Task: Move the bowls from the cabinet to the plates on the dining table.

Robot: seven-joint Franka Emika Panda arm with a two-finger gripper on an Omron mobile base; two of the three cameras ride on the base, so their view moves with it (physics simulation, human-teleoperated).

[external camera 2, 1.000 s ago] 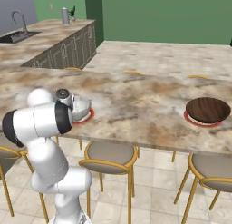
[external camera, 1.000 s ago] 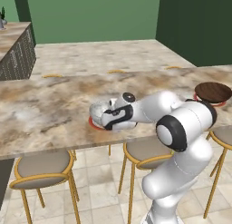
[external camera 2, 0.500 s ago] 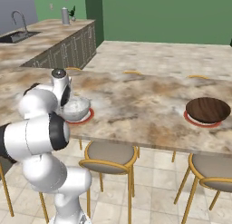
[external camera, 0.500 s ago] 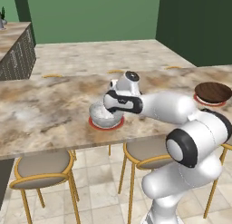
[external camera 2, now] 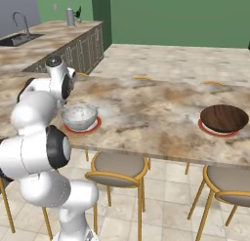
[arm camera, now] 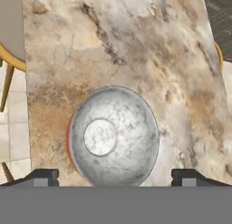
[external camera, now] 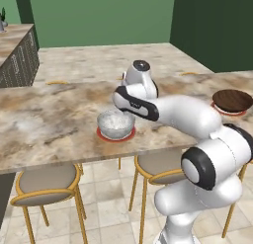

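The pale grey marbled bowl (external camera: pixel 115 123) (external camera 2: pixel 79 115) sits upright on a red-rimmed plate (external camera: pixel 129 136) (external camera 2: pixel 95 126) near the front edge of the dining table (external camera: pixel 44 119) (external camera 2: pixel 156 106). In the hand view the same bowl (arm camera: pixel 113 136) lies just under my gripper (arm camera: pixel 114 177), which is open with its fingertips (arm camera: pixel 44 177) spread wider than the bowl and touching nothing. The dark brown bowl (external camera: pixel 232 100) (external camera 2: pixel 224 117) rests on a second red-rimmed plate (external camera: pixel 223 111) (external camera 2: pixel 211 131) farther right. The cabinet is under the counter at the back left.
Yellow-legged round stools (external camera: pixel 47 181) (external camera 2: pixel 119 164) stand under the table's near edge. A counter with a sink and a kettle (external camera 2: pixel 44 40) runs along the back left. Behind the bowls the tabletop stretches bare.
The jaws opened wide and let go of the grey bowl, which stays on its plate. The hand has lifted up and back from the bowl.
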